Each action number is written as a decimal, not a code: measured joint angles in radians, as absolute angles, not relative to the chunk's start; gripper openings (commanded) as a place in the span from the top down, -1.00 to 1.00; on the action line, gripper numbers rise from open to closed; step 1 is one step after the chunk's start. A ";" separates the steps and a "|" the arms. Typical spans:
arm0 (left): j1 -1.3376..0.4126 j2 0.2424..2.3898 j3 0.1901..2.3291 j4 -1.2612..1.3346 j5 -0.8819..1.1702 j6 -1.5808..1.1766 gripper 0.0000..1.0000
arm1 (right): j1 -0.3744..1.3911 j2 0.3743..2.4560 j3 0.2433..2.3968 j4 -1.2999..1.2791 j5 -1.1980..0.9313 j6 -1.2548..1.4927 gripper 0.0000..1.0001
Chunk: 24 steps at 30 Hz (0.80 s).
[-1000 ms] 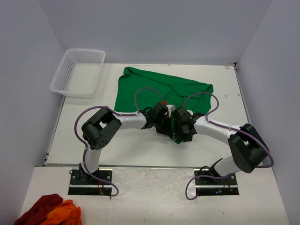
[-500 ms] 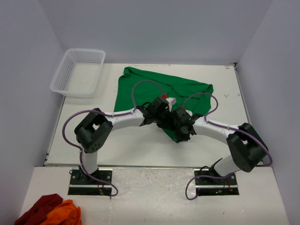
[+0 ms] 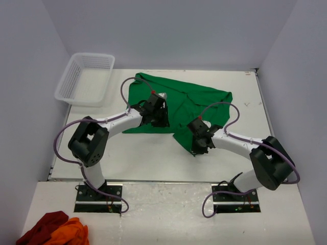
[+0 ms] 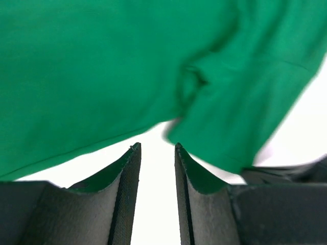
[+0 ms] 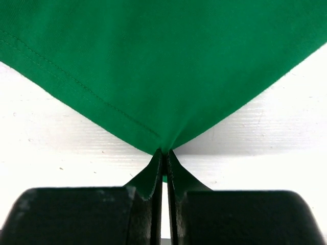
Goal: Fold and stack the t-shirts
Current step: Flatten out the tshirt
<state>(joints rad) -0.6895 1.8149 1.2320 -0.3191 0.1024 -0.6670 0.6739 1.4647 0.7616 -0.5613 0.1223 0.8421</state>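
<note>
The bright green t-shirt point(image 3: 191, 99) lies spread on the white table, creased, with one corner reaching toward the near edge. My right gripper point(image 3: 196, 148) is shut on that near corner. In the right wrist view the hemmed cloth point(image 5: 163, 76) tapers to a point pinched between the jaws point(image 5: 163, 153). My left gripper point(image 3: 159, 121) hovers over the shirt's left part, open with nothing between its fingers. In the left wrist view the fingertips point(image 4: 134, 151) stand apart over bare table, with the shirt point(image 4: 102, 76) blurred just beyond them.
A white mesh basket point(image 3: 84, 79) stands at the back left of the table point(image 3: 138, 158). Dark red and orange cloths point(image 3: 53, 229) lie on the floor at the near left, off the table. Grey walls close in both sides.
My left gripper opened, let go of the cloth and swung left and back over the shirt. My right gripper closed on the shirt's near corner.
</note>
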 measured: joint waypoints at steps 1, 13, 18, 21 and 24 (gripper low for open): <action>-0.677 1.802 1.225 -0.336 0.081 -0.670 0.30 | 0.674 1.460 0.762 -0.566 0.124 0.842 1.00; -0.595 1.524 1.069 -0.490 -0.147 -0.687 -0.14 | 0.675 1.443 0.778 -0.572 0.134 0.796 1.00; -0.468 1.554 1.056 -0.549 -0.192 -0.675 -0.11 | 0.676 1.438 0.778 -0.564 0.121 0.777 1.00; -0.415 1.586 1.056 -0.578 -0.211 -0.665 -0.11 | 0.677 1.422 0.778 -0.559 0.112 0.766 1.00; -0.367 1.616 1.056 -0.592 -0.208 -0.651 -0.09 | 0.680 1.403 0.778 -0.556 0.109 0.762 1.00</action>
